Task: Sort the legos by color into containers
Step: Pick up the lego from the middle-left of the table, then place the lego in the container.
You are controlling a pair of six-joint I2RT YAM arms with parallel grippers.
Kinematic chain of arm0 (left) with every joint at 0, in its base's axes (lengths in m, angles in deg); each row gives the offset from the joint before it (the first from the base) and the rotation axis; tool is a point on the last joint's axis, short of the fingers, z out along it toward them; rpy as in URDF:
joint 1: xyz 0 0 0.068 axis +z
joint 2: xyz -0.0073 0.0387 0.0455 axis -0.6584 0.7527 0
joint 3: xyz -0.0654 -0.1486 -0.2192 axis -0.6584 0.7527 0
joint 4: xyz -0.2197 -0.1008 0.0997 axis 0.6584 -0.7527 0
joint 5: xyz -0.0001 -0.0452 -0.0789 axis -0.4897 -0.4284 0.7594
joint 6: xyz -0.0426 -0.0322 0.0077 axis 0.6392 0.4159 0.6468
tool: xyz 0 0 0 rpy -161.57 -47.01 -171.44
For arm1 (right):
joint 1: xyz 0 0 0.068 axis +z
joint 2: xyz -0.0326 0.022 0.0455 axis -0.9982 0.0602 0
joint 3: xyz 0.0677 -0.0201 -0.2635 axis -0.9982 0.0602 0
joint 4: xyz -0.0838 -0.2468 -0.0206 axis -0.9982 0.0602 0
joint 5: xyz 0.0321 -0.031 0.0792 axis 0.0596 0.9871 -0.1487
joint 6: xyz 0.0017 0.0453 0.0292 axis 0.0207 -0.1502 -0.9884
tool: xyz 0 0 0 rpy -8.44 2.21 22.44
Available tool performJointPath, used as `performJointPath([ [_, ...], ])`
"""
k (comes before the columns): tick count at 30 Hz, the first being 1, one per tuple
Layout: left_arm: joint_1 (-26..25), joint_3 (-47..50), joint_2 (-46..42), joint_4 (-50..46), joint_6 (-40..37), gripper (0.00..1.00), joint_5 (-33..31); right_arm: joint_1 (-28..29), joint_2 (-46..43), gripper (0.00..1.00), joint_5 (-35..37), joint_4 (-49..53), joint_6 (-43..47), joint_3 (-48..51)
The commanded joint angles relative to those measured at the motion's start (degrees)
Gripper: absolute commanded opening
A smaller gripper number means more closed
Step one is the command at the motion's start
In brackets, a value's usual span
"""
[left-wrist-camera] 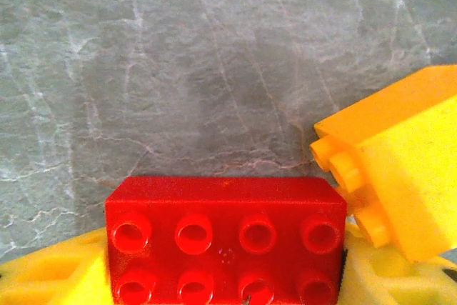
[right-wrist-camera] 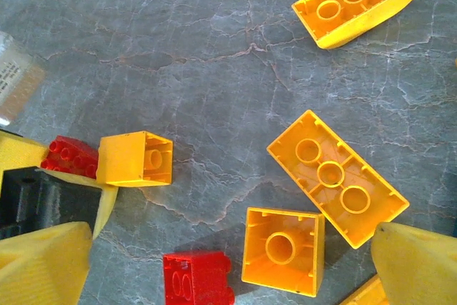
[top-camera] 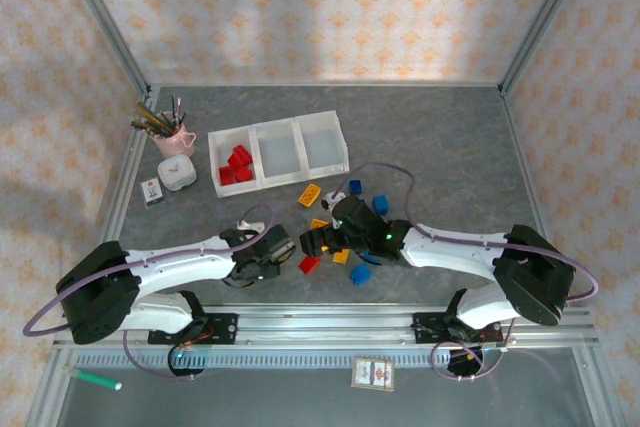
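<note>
Left tool point(left-wrist-camera: 227, 283) grips a red brick point(left-wrist-camera: 225, 233) by its ends, low over the bench point(left-wrist-camera: 214, 62), with a yellow brick point(left-wrist-camera: 400, 169) just beside it. Right tool point(right-wrist-camera: 228, 266) gapes wide above yellow bricks point(right-wrist-camera: 332, 176). Other red bricks point(top-camera: 237, 165) lie in the left bin point(top-camera: 222, 139).

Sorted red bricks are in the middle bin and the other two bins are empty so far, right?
No. The top view shows the red bricks in the left bin, not the middle bin. The other two, middle and right bin, are empty.
</note>
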State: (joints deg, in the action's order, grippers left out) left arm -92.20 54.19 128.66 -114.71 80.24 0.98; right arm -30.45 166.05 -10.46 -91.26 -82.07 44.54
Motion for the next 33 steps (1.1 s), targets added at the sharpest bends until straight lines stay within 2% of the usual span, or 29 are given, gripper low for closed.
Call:
performJointPath([
  [1,0.02,-0.95,-2.69,-4.29,0.4,0.57,-3.89,0.03,-1.56,1.0,1.84,-0.44,-0.44,-1.4],
  [10,1.77,-6.89,-9.47,-13.93,0.96,0.57,-10.83,-1.24,-1.52,1.0,0.86,0.1,-0.95,-4.82],
  [16,12.44,-13.7,-9.87,-8.11,-8.68,0.56,-13.87,-5.28,0.56,1.0,-2.73,-1.29,-1.66,-7.91],
  [20,21.54,-19.03,-4.14,-0.76,-17.6,0.56,-13.33,-6.33,3.35,1.0,-2.09,-0.23,-0.47,-11.66],
  [25,30.63,-26.05,6.05,6.7,-24.29,0.55,-11.57,-7.33,5.42,1.0,-1.43,-0.73,-0.42,-13.75],
  [33,37.67,-40.43,24.18,10.74,-30.15,0.54,-11.67,-7.98,7.34,1.0,-0.9,-1.21,-0.5,-14.98],
])
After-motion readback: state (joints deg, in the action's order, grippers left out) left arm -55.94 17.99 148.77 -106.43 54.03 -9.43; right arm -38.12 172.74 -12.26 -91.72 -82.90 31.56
